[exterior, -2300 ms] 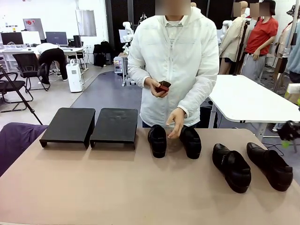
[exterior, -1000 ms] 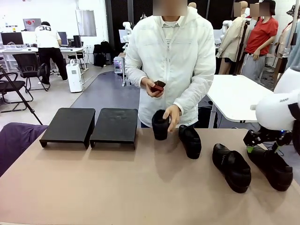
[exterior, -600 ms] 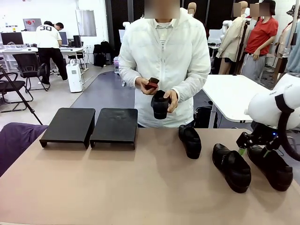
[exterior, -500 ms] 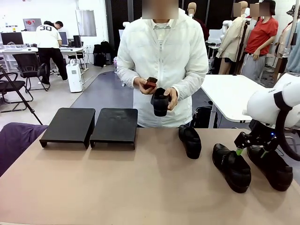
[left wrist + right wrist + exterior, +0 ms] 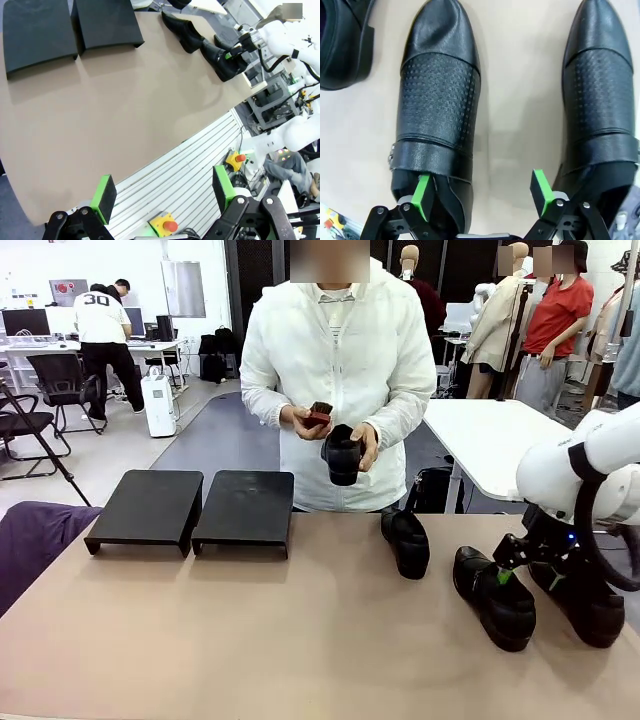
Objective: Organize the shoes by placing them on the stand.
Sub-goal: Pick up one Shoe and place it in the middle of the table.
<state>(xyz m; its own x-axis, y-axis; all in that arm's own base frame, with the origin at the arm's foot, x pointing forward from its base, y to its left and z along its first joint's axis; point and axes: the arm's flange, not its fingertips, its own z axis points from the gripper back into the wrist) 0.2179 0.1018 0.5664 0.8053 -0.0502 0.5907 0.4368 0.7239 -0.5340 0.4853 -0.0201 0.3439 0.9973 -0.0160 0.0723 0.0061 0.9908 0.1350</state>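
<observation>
Shoes (image 5: 495, 595): three lay on the surface (image 5: 250, 640), right of the stand; the person's hand (image 5: 365, 448) held the fourth.
Stand (image 5: 245, 508): bare, far left.
Right gripper (image 5: 481, 192): released, one pad over the inner shoe's opening, the other in the gap beside the outer shoe (image 5: 602, 95).
Left gripper (image 5: 162, 192): released, above the near edge.
Risk: closing might pinch only the soft collar, so that the shoe tilts or knocks the outer shoe.
Room: wide bare surface towards the stand; the middle shoe (image 5: 405, 540) stood near the path.
</observation>
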